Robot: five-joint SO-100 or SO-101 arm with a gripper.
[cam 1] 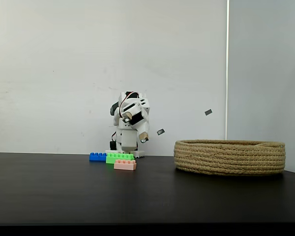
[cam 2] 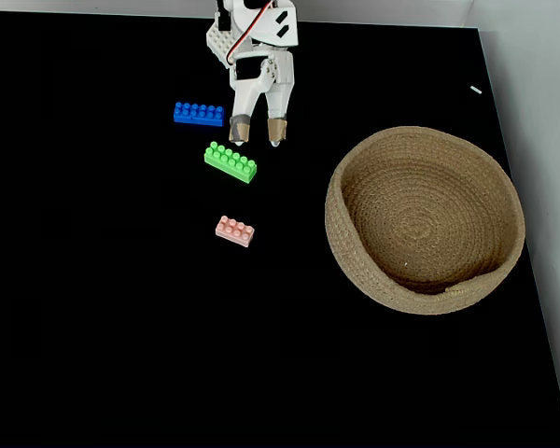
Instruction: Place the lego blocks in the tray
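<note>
On a black table (cam 2: pixel 93 327), a blue brick (cam 2: pixel 198 113), green brick (cam 2: pixel 231 161) and pink brick (cam 2: pixel 235 231) lie left of the empty basket (cam 2: pixel 355 271); the gripper (cam 2: pixel 259 131), fingers apart and empty, hovers near the green brick, apparently before its first pickup, needing descent.

three lego blocks (cam 2: pixel 230 161), one tray (cam 2: pixel 355 271), one arm (cam 2: pixel 252 47), perhaps two tape scraps (cam 1: pixel 208 112)
</note>
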